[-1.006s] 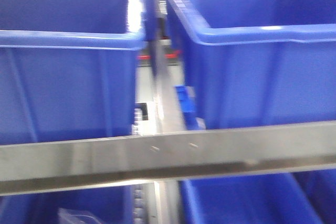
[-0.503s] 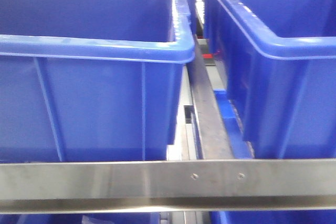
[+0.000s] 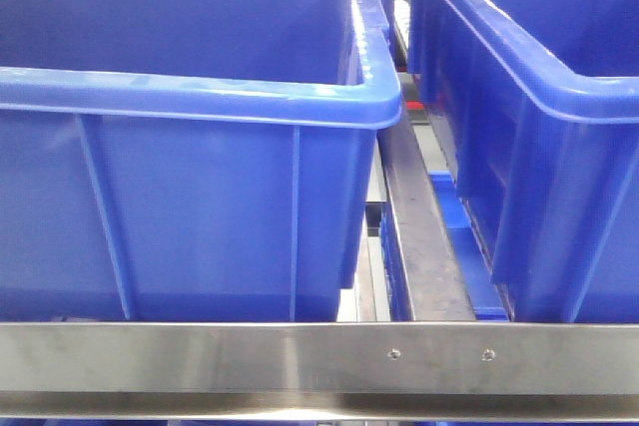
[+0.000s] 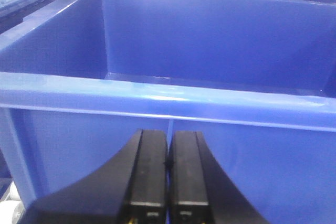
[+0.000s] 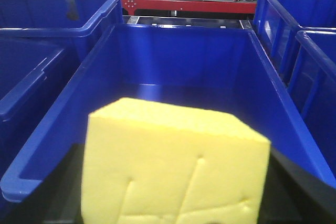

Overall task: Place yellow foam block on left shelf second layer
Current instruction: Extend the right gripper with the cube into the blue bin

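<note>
With the left end effector [image 4: 168, 167] pressed together, the right end effector [image 5: 177, 203] pinches the yellow foam block [image 5: 173, 161] before a blue bin [image 5: 178, 56], where the soft foam could squeeze out and drop too early.

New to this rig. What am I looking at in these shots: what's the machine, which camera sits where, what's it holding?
It is a two-armed robot on a mobile base, facing a rack of storage bins. The front-facing camera looks ahead from the robot. It shows a left bin and a right bin, both blue, sitting on a shelf behind a steel rail.

The other two cameras ride on the wrists and look out along the fingers. In the left wrist view the black left fingers are pressed together with nothing between them, close to the wall of a blue bin. In the right wrist view the right fingers, dark at the picture's lower edges, grip the yellow foam block, with an open blue bin ahead of it.
</note>
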Controlling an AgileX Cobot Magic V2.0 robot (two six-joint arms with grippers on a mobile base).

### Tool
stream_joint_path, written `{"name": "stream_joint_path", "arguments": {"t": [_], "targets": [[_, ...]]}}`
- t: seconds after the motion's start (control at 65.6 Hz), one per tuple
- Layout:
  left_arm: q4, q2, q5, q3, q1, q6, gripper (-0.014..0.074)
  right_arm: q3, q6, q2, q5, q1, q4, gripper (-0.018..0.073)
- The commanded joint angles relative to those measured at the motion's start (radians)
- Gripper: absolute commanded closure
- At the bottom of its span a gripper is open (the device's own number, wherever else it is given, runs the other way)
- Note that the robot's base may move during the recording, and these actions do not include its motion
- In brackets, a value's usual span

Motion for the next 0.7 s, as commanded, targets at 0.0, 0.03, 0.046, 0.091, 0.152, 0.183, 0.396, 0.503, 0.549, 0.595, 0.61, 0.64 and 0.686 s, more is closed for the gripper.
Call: {"name": "stream_joint_path", "arguments": {"t": [0.0, 0.03, 0.046, 0.091, 0.152, 0.183, 0.396, 0.503, 0.549, 0.595, 0.61, 0.64, 0.686], "targets": [[-0.002, -0.002, -0.088, 0.026, -0.004, -0.004, 0.046, -0.028, -0.006, -0.003, -0.091, 0.001, -0.009, 0.0238], [-0.002, -0.002, -0.082, 0.026, -0.004, -0.004, 0.046, -0.028, -0.006, -0.003, -0.091, 0.001, -0.009, 0.0238], [-0.002, -0.002, -0.088, 0.026, -0.004, -0.004, 0.046, -0.028, -0.006, -0.003, -0.091, 0.001, -0.009, 0.0238], [-0.002, -0.002, -0.088, 0.026, -0.004, -0.004, 0.046, -0.028, -0.006, -0.003, -0.091, 0.001, -0.009, 0.0238], [-0.002, -0.002, -0.088, 0.026, -0.004, -0.004, 0.046, -0.028, -0.006, -0.003, -0.091, 0.001, -0.009, 0.0238], [-0.002, -0.002, -0.088, 0.026, -0.004, -0.004, 0.046, -0.028, -0.006, -0.003, -0.093, 0.001, -0.009, 0.0238], [-0.002, -0.002, -0.088, 0.026, -0.004, -0.004, 0.046, -0.029, -0.005, 0.007, -0.047, 0.001, -0.006, 0.0239], [-0.002, -0.002, -0.088, 0.026, -0.004, -0.004, 0.046, -0.044, -0.005, 0.067, 0.0, 0.001, -0.006, 0.0239], [-0.002, -0.002, -0.088, 0.026, -0.004, -0.004, 0.046, -0.058, -0.005, 0.107, -0.003, 0.001, -0.006, 0.0239], [-0.002, -0.002, -0.082, 0.026, -0.004, -0.004, 0.046, -0.079, -0.005, 0.155, -0.012, 0.001, -0.006, 0.0239], [-0.002, -0.002, -0.082, 0.026, -0.004, -0.004, 0.046, -0.091, -0.005, 0.173, -0.015, 0.001, -0.006, 0.0239], [-0.002, -0.002, -0.082, 0.026, -0.004, -0.004, 0.046, -0.108, -0.005, 0.21, -0.02, 0.001, -0.006, 0.0239], [-0.002, -0.002, -0.082, 0.026, -0.004, -0.004, 0.046, -0.139, -0.004, 0.28, -0.023, 0.001, -0.006, 0.0239]]}}
